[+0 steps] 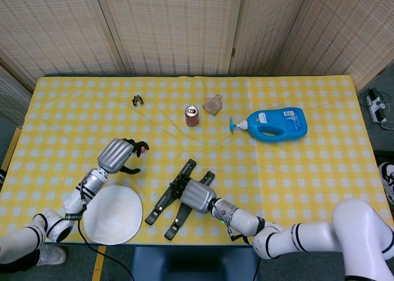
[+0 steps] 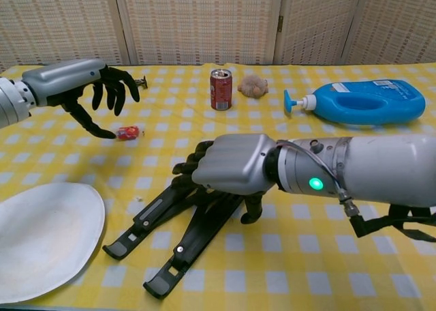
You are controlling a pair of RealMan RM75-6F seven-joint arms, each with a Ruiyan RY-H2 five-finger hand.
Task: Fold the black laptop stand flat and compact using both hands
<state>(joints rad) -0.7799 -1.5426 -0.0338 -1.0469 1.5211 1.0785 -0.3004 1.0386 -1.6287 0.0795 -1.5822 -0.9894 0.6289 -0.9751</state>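
The black folding laptop stand with its two long hinged legs point(image 2: 180, 226) lies on the yellow-and-white checked tablecloth point(image 1: 308, 170), just right of the white round plate point(image 2: 41, 239), its legs splayed in a narrow V and not yet brought together. The right hand point(image 2: 231, 168) rests over the stand's far end with fingers curled down onto the bars; whether it truly grips them I cannot tell. The left hand point(image 2: 95, 93) hovers well left of the stand, empty, fingers spread and hooked downward, above a small red toy point(image 2: 127, 131).

The risk, as I judge it, is that one hand pressing alone could skid the stand toward the plate or pivot it instead of closing the hinge, since nothing steadies the near feet. The left hand could also knock the red toy.

The chest view shows the right fingers draped on the bars and the stand's hooked feet; the head view shows how the plate sits at the table's near edge.
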